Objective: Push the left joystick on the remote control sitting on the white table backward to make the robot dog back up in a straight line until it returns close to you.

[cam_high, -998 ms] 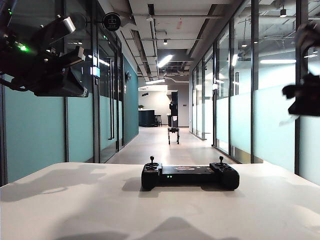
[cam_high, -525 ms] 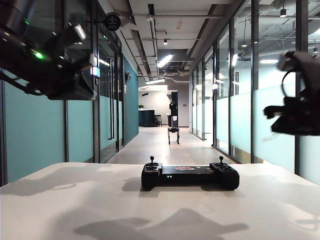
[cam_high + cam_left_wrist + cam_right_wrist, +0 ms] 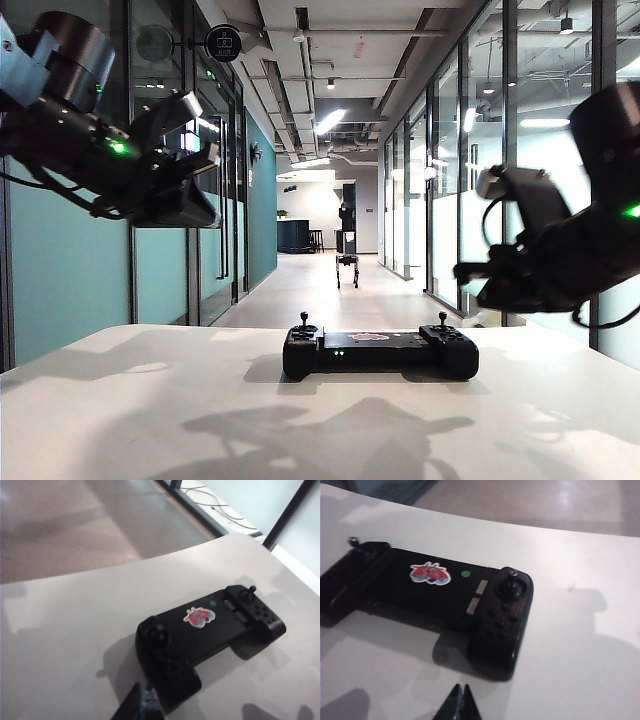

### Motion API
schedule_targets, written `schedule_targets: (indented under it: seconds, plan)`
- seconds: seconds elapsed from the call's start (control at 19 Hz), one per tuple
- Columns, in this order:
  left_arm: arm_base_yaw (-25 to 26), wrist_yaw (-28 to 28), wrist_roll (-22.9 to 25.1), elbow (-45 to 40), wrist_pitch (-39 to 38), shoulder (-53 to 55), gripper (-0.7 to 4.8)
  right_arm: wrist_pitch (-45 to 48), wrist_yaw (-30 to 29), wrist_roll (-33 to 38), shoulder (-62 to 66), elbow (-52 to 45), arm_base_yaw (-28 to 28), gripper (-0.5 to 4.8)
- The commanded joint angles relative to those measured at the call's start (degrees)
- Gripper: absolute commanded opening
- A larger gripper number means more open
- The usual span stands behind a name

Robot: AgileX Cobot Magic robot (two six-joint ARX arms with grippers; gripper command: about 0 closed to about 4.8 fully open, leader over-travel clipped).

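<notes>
Because the remote control [image 3: 380,352] lies mid-table with its left joystick [image 3: 304,320] untouched, both grippers hover above: left gripper [image 3: 141,706] and right gripper [image 3: 460,705] pinched together, holding nothing, probably for poking; the robot dog [image 3: 347,262] stands far down the hall.

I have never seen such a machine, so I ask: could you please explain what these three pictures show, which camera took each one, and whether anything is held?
It is a robot with two black jointed arms, each ending in a gripper. The wide picture comes from a fixed camera facing a glass-walled corridor. There the left gripper hangs high on the left and the right gripper on the right, both above the broad matte white table. The other two pictures come from cameras on each wrist, looking down.

On the table lies one thing: a wide black remote control with a red sticker and two thumbsticks. The left joystick is untouched. Far down the corridor stands a small dark four-legged robot dog.

Nothing is held. The right gripper's jaws are shut; the left ones are barely visible.
</notes>
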Motion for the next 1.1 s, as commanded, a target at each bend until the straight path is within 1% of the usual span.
schedule_targets:
  seconds: [0.05,0.11,0.16,0.32,0.37,0.42,0.68,0.89,1.1]
  plan:
    - [-0.1,0.4,0.1,1.9,0.7,1.4,-0.05,1.0,0.6,1.4,3.1,2.5,0.2,1.73]
    - [-0.1,0.4,0.1,2.3,1.2,1.8,-0.05,1.0,1.1,2.6,4.2,3.2,0.2,2.47]
    - [-0.1,0.4,0.1,2.3,1.5,2.2,-0.05,1.0,2.0,3.3,5.3,3.8,0.2,2.57]
    - [-0.1,0.6,0.1,2.3,1.6,2.7,-0.05,1.0,3.0,3.3,6.7,5.0,0.2,2.63]
    - [-0.1,0.6,0.1,2.3,1.7,2.7,-0.05,1.0,3.0,3.3,7.1,5.6,0.2,3.0]
    - [-0.1,0.6,0.1,2.3,1.7,2.7,-0.05,0.8,3.0,3.3,7.8,6.4,0.2,3.25]
    - [-0.1,1.5,0.1,2.3,2.1,2.7,-0.05,-0.1,3.0,3.3,11.6,10.6,0.2,3.24]
    - [-0.1,1.5,0.1,2.3,2.0,2.7,-0.05,-2.7,2.9,3.3,13.5,13.2,0.2,3.24]
    - [-0.1,1.9,0.1,2.3,2.0,2.7,-0.05,-7.4,2.9,3.3,15.2,16.4,0.1,3.24]
